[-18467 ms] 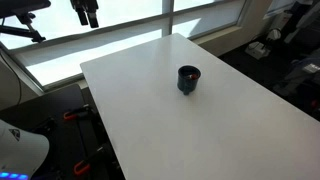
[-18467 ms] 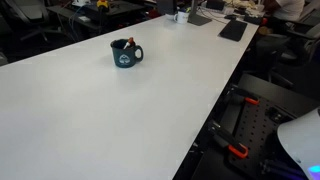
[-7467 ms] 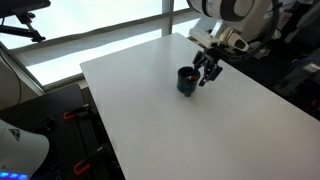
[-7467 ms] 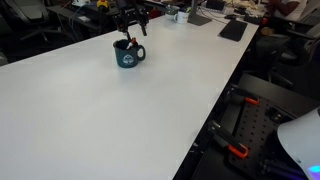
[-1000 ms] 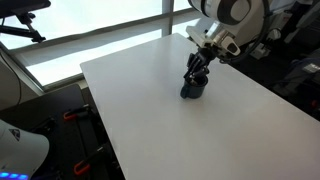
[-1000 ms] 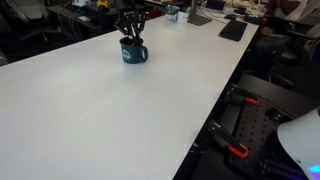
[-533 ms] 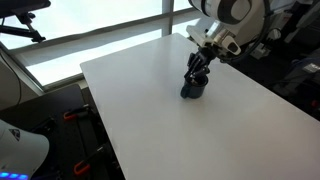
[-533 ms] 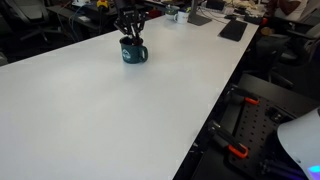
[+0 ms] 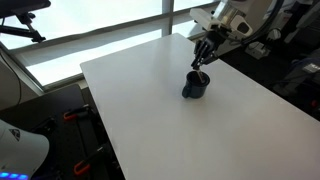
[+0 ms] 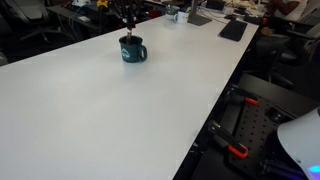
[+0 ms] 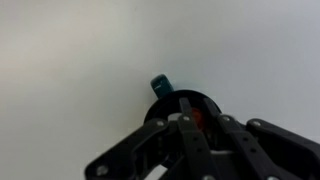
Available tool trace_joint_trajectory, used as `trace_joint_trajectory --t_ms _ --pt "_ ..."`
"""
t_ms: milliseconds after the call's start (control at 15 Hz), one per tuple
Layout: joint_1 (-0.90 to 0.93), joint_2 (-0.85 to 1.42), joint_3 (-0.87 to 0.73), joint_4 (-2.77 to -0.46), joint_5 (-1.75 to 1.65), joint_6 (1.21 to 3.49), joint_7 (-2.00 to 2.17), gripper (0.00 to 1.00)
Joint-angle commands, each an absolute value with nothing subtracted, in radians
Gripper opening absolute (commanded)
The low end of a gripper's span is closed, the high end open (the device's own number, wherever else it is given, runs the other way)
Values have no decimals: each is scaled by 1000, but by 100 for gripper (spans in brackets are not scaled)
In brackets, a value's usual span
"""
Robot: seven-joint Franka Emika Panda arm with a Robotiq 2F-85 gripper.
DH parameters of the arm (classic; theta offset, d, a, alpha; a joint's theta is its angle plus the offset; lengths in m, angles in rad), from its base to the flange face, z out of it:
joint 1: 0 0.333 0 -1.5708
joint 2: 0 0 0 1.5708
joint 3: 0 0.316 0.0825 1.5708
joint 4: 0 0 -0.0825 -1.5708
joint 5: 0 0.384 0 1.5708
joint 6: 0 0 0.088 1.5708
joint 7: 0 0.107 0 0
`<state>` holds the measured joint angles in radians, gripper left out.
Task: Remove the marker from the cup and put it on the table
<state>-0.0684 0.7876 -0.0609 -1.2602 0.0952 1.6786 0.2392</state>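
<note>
1. The marker (image 9: 201, 64) shows in an exterior view as a thin dark stick, nearly upright, its top pinched in the gripper (image 9: 205, 51) and its lower end at or just above the mouth of the cup (image 9: 195, 88). I cannot tell whether the tip has cleared the rim.
2. In the wrist view a reddish spot (image 11: 198, 120) sits between the narrowed fingers (the view that gives the marker the most colour). The fingers are drawn tight around it.
3. The cup stands upright on the table (image 9: 140, 115), directly beneath the gripper and not touched by it.
4. In an exterior view the cup (image 10: 131, 50) shows a handle on its side and a small pale mark on its wall. The wrist view looks down on it and catches a teal handle (image 11: 160, 86).
5. From that same exterior angle only the gripper's lower end (image 10: 127, 14) enters at the top edge.
6. Beyond the table's far edge, one exterior view shows bright windows (image 9: 110, 25), and another shows cluttered desks (image 10: 215, 15).
</note>
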Motion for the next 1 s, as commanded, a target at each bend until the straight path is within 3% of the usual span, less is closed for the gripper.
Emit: trace_joint_trajectory --t_ms 0,933 --pt "-49 680 -66 -1355 83 1734 234 4" --pt "12 590 0 -1419 55 1745 72 4"
